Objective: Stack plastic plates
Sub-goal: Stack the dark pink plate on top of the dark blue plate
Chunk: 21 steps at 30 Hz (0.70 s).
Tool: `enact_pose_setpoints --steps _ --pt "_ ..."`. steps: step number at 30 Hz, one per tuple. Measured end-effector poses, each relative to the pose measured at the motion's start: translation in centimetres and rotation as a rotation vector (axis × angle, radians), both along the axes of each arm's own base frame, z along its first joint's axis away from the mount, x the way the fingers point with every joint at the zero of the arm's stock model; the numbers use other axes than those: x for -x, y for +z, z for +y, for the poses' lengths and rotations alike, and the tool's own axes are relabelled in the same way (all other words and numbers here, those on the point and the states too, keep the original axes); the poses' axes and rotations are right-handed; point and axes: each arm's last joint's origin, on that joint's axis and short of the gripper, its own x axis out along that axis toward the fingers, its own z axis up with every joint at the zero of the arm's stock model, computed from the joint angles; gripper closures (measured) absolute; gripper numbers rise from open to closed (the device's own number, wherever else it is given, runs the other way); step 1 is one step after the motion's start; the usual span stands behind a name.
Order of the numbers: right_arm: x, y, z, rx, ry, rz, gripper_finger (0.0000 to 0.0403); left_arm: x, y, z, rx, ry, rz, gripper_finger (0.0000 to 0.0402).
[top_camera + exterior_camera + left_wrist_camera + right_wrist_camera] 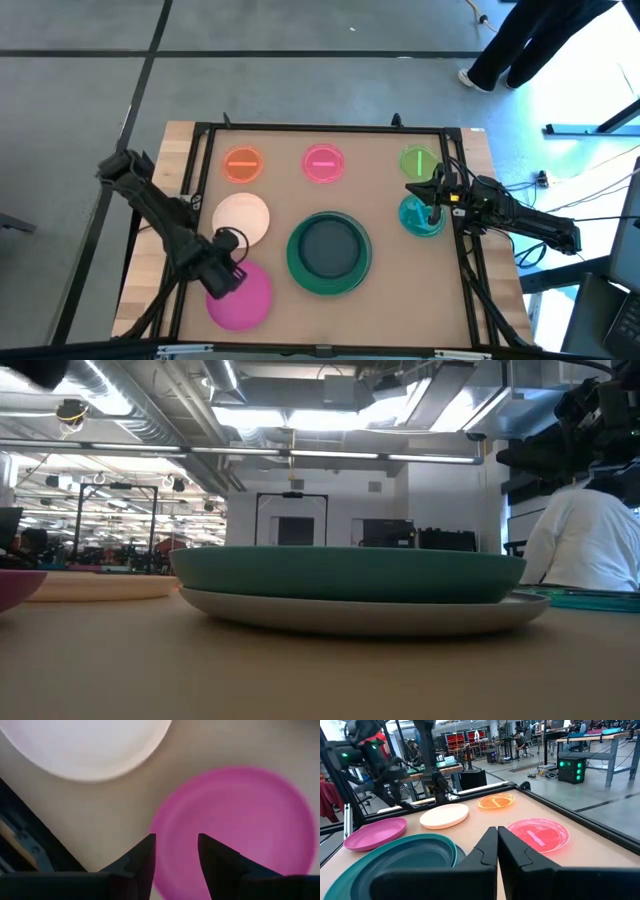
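Only the left arm is moving. The left gripper [176,851] hangs over the magenta plate [240,825], jaws slightly parted and empty, the plate's near rim between them; lower squarely onto that rim before closing. The right gripper [497,840], jaws together and empty, hovers at the small teal plate [421,217].

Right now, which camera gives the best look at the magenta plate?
The left wrist view: the magenta plate fills it just beyond the left gripper, jaws open. The high view shows it partly under that gripper. The right wrist view has it far off, and the low view catches only an edge.
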Motion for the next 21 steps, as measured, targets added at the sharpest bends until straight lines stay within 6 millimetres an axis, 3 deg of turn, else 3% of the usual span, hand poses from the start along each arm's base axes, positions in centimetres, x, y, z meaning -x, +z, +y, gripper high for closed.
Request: enact_pose_setpoints --steps 7,21 --pt "0.0 0.0 0.0 0.010 -0.009 0.003 0.0400 0.6 -3.3 0.7 0.107 -0.065 0.082 0.0262" --pt "0.0 -0.1 0.0 0.016 -0.008 0.011 0.0400 1.1 -6.3 1.3 0.101 -0.149 0.041 0.0262"
